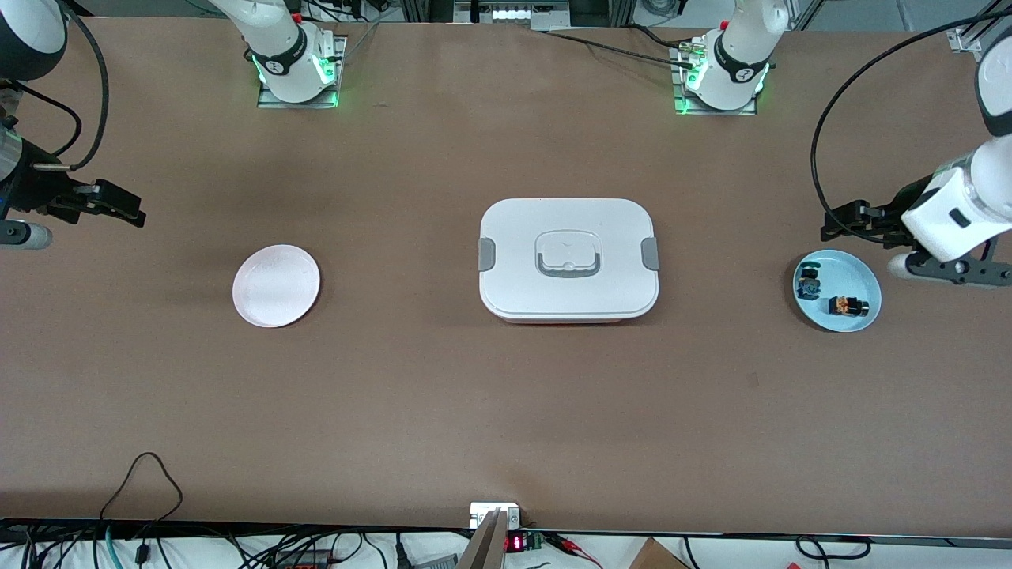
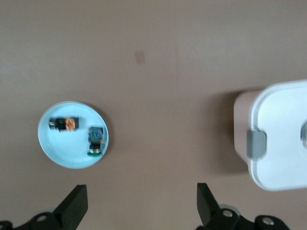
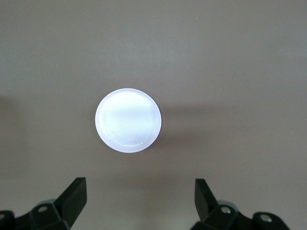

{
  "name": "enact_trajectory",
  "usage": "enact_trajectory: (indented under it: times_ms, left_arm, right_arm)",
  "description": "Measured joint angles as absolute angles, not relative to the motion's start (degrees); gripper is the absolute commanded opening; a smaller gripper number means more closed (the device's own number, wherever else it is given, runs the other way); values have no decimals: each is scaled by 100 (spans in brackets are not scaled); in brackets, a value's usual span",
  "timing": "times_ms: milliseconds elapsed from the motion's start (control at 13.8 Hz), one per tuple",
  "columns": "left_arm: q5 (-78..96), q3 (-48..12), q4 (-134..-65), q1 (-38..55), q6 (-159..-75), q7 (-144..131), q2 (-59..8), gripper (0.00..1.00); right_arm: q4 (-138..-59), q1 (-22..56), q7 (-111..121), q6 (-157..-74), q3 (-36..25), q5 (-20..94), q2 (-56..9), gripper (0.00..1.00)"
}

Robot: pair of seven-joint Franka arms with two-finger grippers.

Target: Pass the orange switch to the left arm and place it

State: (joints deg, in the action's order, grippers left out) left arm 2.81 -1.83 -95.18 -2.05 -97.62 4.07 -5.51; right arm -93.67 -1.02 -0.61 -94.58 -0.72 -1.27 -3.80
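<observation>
Two grippers stood apart and empty before the pick.
I had the tiny orange-capped black switch (image 1: 845,305) on the pale blue round plate (image 1: 863,280) beside the left gripper (image 1: 847,224); I judged a descent clear of the green-capped switch (image 1: 808,283) best, then a handover above the white lidded plastic box (image 1: 568,259), the right gripper (image 1: 118,205) waiting near the white round plate (image 1: 276,285).

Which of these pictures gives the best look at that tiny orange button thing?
The left wrist view: the orange switch lies large and unobstructed on the blue plate, beside the green switch. The front view shows it too, but only as a small speck on that plate. The right wrist view does not show it, only the white plate.
</observation>
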Motion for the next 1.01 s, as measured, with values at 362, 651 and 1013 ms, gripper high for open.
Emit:
enact_trajectory:
  times_ms: [362,651,1013]
  left_arm:
    - [149,221,-10371,136,-10418,636,166,100]
    - [113,270,-10416,162,-10264,654,186,100]
    - [113,284,-10417,168,-10239,674,178,100]
  right_arm:
    - [-9366,-103,-61,-9422,-72,-127,-328,100]
    - [-9365,-111,-61,-9392,-72,-127,-258,100]
    - [-9366,-114,-61,-9377,-72,-128,-256,100]
